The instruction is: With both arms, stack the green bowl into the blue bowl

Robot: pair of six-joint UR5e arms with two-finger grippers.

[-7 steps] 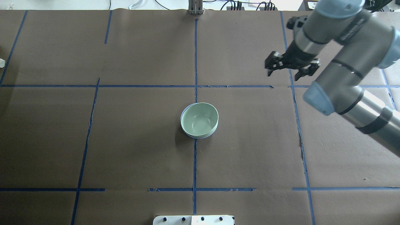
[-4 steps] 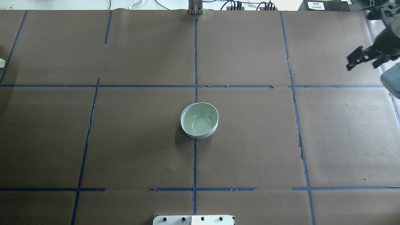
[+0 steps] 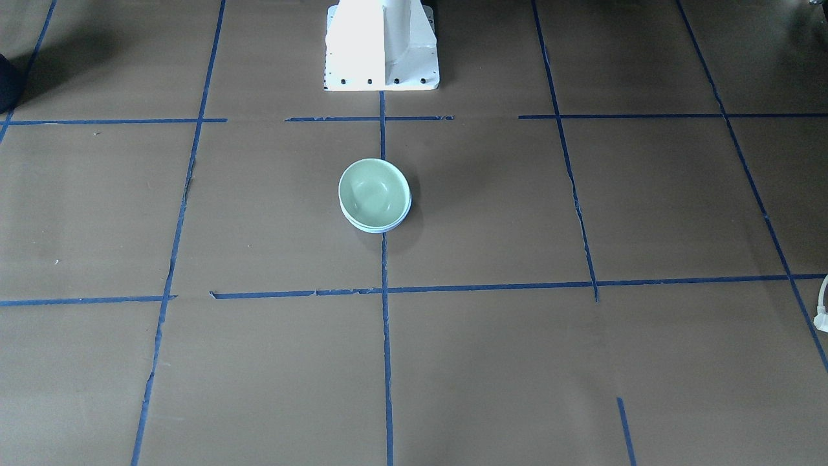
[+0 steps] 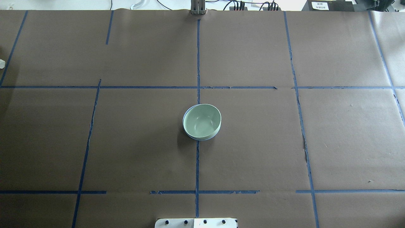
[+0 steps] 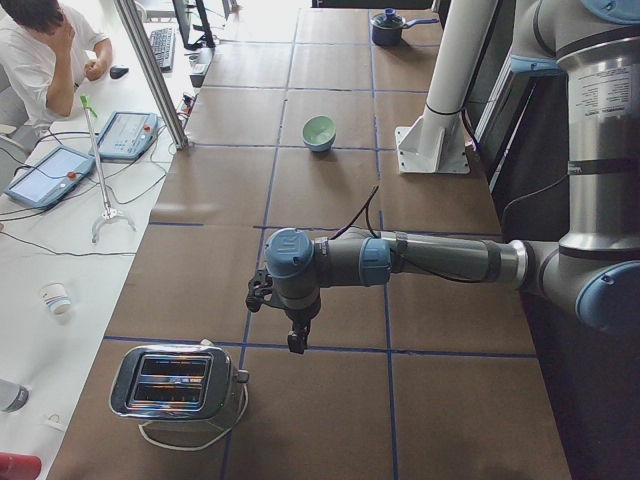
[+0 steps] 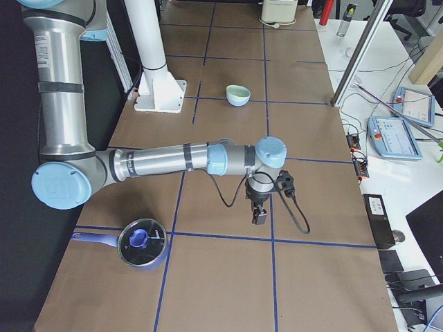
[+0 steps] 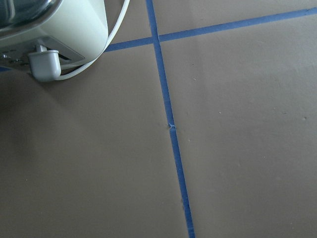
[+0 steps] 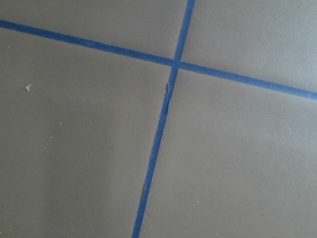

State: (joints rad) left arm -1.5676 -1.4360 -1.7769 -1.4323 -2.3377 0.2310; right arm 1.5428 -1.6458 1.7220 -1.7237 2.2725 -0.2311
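The green bowl (image 4: 202, 120) sits nested inside the blue bowl (image 4: 186, 111) at the table's centre, on the middle tape line. Only a thin blue rim shows around it. The pair also shows in the front view, green bowl (image 3: 372, 191) over blue bowl (image 3: 376, 228). Both arms are far from the bowls. The left gripper (image 5: 296, 344) hangs low over the table's left end next to a toaster. The right gripper (image 6: 259, 218) hangs over the right end. They show only in the side views, and both are open. Neither holds a bowl.
A chrome toaster (image 5: 175, 385) with a white cable stands at the left end, also in the left wrist view (image 7: 59, 34). A blue lidded pot (image 6: 142, 243) sits at the right end. The white pedestal (image 3: 381, 45) stands at the robot's edge. A person (image 5: 35, 50) sits beyond the table.
The right arm and its gripper have swung out of the overhead view to the right. The stacked bowls have not moved.
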